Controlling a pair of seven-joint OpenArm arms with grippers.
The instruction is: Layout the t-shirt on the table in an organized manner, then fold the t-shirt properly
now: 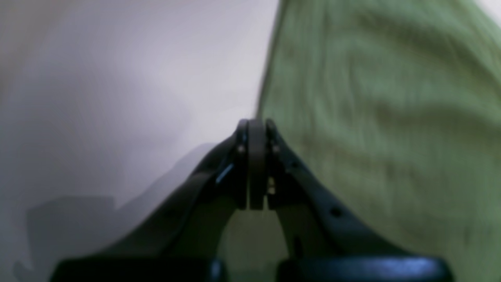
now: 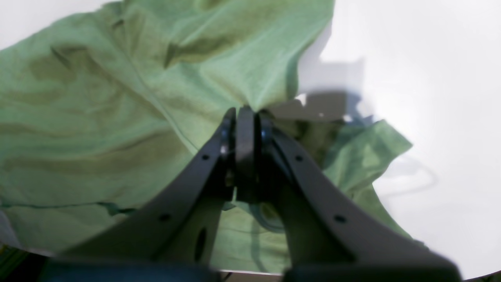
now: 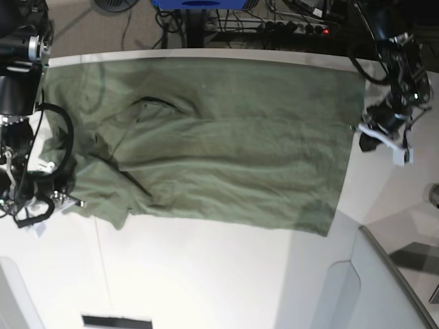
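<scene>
White and smooth, the table point(image 3: 206, 274) fills most of the overhead base view, with a thin dark seam line point(image 3: 100, 253) running toward its near edge and a curved edge at the near right corner.

An olive-green t-shirt point(image 3: 219, 144) lies spread across the far half of the table, its long side along the far edge. It is mostly flat but wrinkled. Its straight hem faces the table's right side, and its bunched sleeve end lies toward the left edge, where the cloth is creased and partly folded over itself. The neck opening shows as a dark curve in the far left part of the cloth.

A grey translucent panel point(image 3: 391, 281) stands at the near right corner of the table, apart from the shirt.

The right gripper point(image 2: 245, 113) is at the table's left edge in the base view. Its wrist camera shows the two dark fingers pressed together at a raised peak of the green cloth, pinching the t-shirt near the crumpled sleeve, with the fabric draping away on both sides.

The left gripper point(image 1: 256, 123) is at the shirt's hem side, near the table's right edge. Its wrist view is blurred. The fingers are pressed together right at the border of the green cloth, with white table to one side. Whether any fabric is caught between them cannot be told.
</scene>
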